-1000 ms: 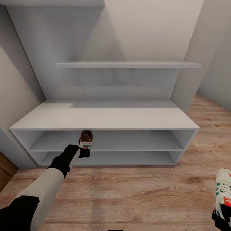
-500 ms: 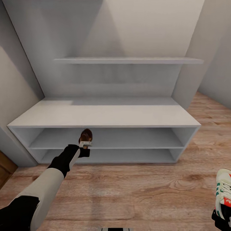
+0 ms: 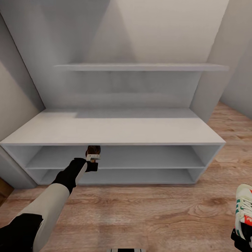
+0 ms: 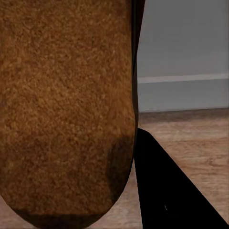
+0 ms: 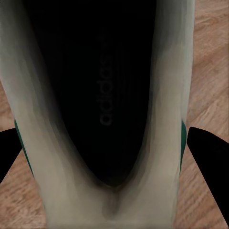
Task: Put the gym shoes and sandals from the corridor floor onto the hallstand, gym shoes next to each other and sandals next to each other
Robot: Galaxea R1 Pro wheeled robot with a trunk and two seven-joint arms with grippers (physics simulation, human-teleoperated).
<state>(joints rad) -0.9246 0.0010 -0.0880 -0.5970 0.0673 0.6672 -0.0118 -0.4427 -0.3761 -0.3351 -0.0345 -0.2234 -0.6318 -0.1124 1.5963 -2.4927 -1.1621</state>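
Sandal (image 3: 93, 150) clamped in left gripper (image 3: 92, 157) at the hallstand's (image 3: 112, 131) upper shelf opening — toe hidden under the top board. Gym shoe (image 3: 244, 206) grasped by right gripper (image 3: 241, 241) — cropped at frame corner.

Grey-white walls (image 3: 168, 31) behind and on both sides, forming an alcove. Brown wooden panel (image 3: 4, 190) low at the left edge, partly cut off.
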